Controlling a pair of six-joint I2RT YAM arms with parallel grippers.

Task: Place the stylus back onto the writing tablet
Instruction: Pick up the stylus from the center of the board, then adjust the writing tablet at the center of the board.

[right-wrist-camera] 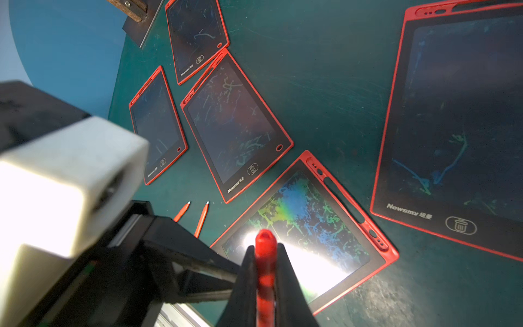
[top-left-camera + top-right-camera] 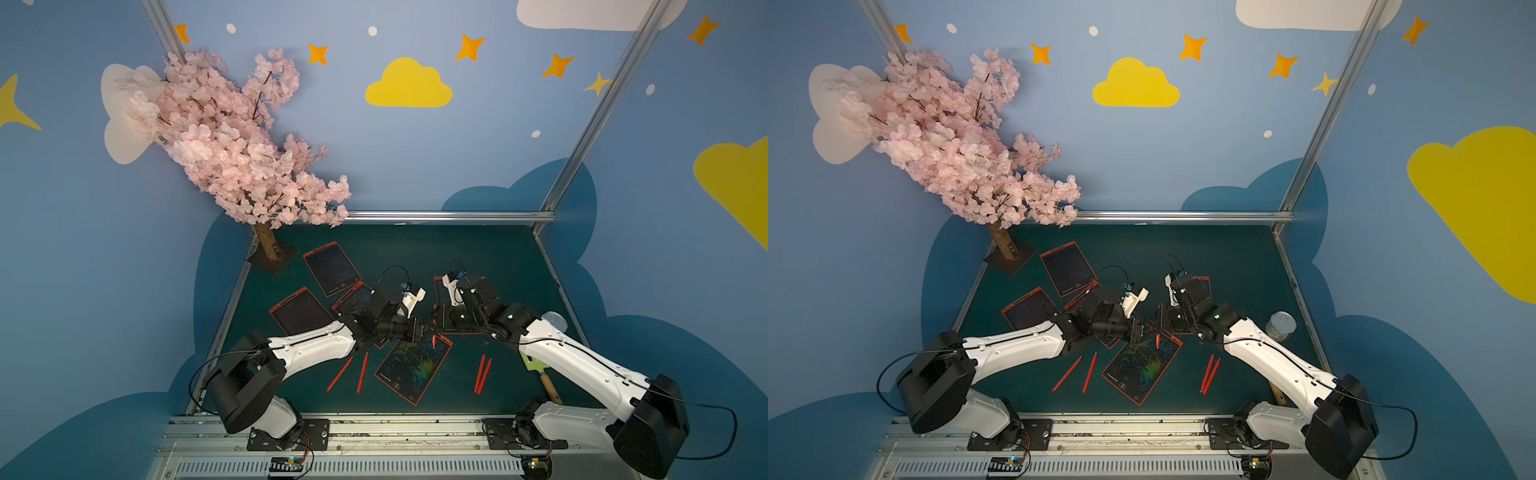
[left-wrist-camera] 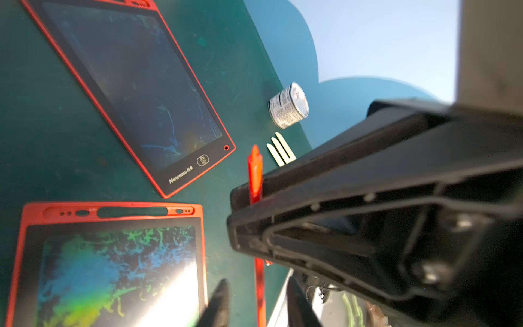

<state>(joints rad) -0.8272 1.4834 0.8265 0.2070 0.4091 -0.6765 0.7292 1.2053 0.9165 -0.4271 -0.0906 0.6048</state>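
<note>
Red stylus (image 1: 265, 240) upright over the slotted edge of the scribbled writing tablet (image 1: 311, 220), clenched in the right end effector (image 1: 265, 250); left end effector (image 3: 256, 281) released around it. We judge it could pivot in that lone grip and miss the slot (image 1: 343, 199).

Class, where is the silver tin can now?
In a top view the silver tin can stands at the green table's right edge, beside the right arm.

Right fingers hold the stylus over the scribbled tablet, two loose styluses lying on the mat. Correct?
Not two: a top view shows four loose styluses on the mat, one pair and another pair flanking the scribbled tablet. The right fingers do hold the stylus.
</note>
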